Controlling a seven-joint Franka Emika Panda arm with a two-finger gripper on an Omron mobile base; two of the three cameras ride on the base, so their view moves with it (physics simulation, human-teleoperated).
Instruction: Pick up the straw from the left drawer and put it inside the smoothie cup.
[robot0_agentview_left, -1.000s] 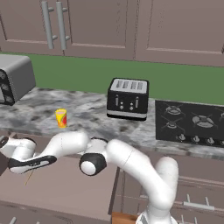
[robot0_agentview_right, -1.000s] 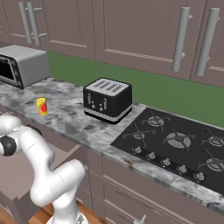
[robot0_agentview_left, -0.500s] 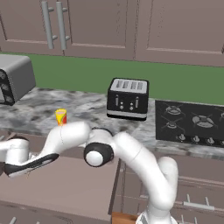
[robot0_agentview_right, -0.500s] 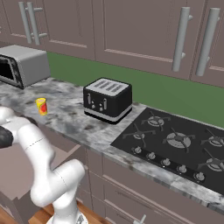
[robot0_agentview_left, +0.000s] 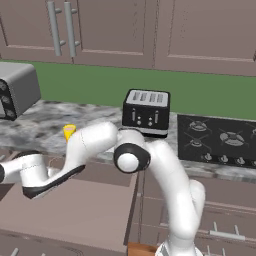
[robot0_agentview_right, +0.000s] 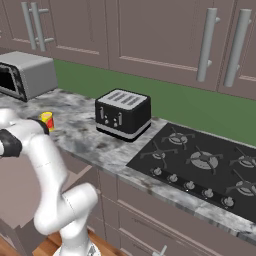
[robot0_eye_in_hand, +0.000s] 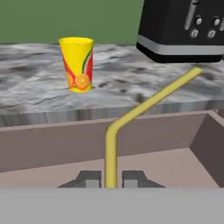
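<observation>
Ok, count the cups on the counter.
1: the smoothie cup stands on the marble counter, left of the black toaster, behind the open left drawer. The arm may hide others.

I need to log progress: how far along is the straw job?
Done: the drawer is open and the straw is clamped in the shut gripper, raised above the drawer floor. In hand: carrying it up. Left: reaching the yellow cup, which stands upright on the counter, and dropping the straw in.
</observation>
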